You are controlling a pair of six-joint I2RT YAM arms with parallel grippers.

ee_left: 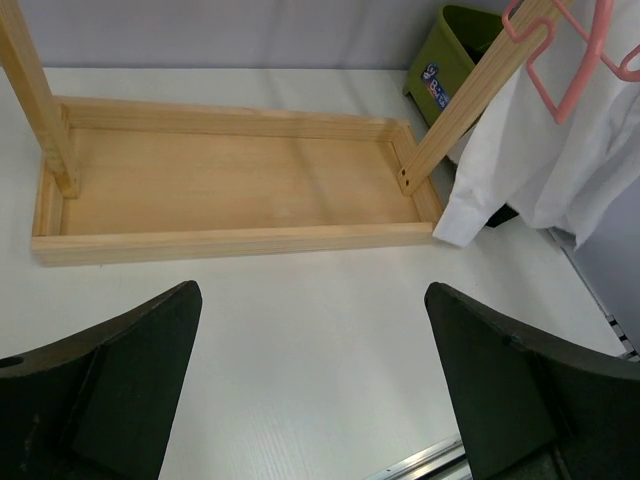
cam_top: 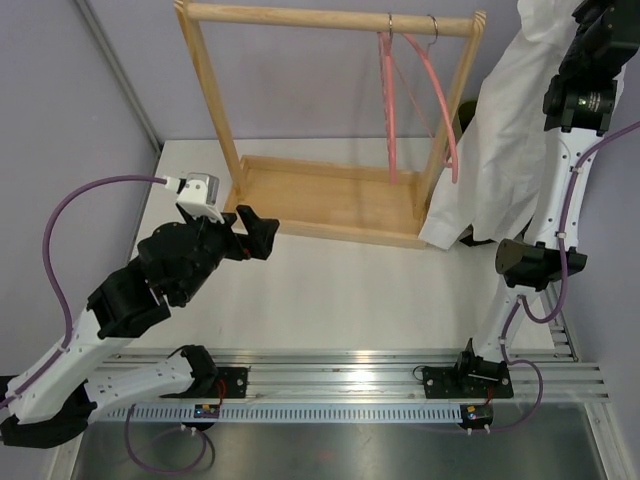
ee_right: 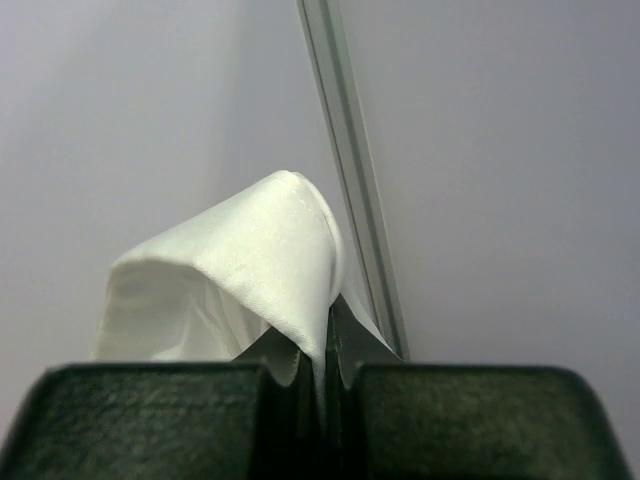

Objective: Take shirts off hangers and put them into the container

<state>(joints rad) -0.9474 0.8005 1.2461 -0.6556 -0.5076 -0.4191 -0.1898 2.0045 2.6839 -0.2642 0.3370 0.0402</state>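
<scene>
The right jaws are pressed fully together on a fold of the white shirt (ee_right: pixel 262 268), the cloth rising in a soft peak just above the fingertips (ee_right: pixel 288 362); the right arm (cam_top: pixel 560 190) is raised high at the far right of the counter (cam_top: pixel 350 300), so the shirt hangs from the grip in a long drape, its lower hem reaching down beside the right post of the wooden rack (cam_top: pixel 330 15); the shirt is off its hanger and not in the container (ee_left: pixel 450 48), whose olive-green corner shows in the left wrist view behind that post, half hidden by the post and the cloth; a dark shape lies under the hem, and I cannot tell what it is; the two pink hangers (cam_top: pixel 388 110) hang bare by their metal hooks at the right end of the rack's top rail, close together; the left jaws are spread as wide as they go, gripping nothing and touching nothing, the two dark fingers (ee_left: pixel 120 385) framing bare counter; the left arm (cam_top: pixel 130 300) reaches high across the counter's left side, its jaws facing the near rail of the rack's tray base (ee_left: pixel 230 180), well above it.
</scene>
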